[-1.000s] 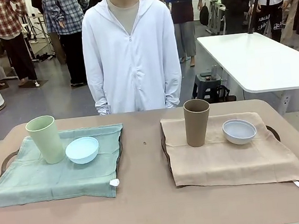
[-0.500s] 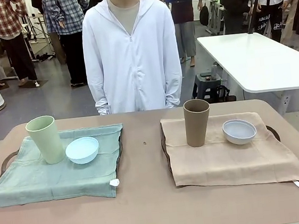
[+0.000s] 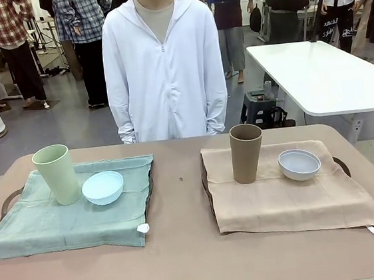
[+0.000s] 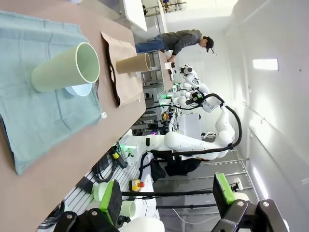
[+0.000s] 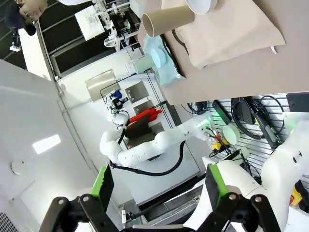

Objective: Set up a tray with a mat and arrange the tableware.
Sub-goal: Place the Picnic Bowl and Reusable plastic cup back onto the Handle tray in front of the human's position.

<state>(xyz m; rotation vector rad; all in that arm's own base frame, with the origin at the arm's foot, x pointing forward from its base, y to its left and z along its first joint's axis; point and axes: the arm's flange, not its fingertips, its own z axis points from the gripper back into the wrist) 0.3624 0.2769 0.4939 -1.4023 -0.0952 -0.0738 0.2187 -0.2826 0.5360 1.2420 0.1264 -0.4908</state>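
Left wrist: table seen sideways.
We see the pale green cup [image 4: 65, 70] upright on the green mat [image 4: 34, 111], brown cup [image 4: 133, 63] beyond; left gripper [image 4: 166, 198] open.

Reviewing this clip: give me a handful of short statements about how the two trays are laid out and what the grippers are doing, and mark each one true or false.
1. The tall pale green plastic cup stands upright on the green cloth mat. True.
2. The tall brown plastic cup lies on its side on the beige cloth mat. False: it stands upright.
3. The small light blue bowl sits on the green cloth mat, beside the pale green cup. True.
4. The small whitish-blue bowl is stacked inside the brown cup. False: it sits on the beige mat beside that cup.
5. The left gripper is shut on a cup. False: its fingers stand open and hold nothing, as do those of the right gripper.
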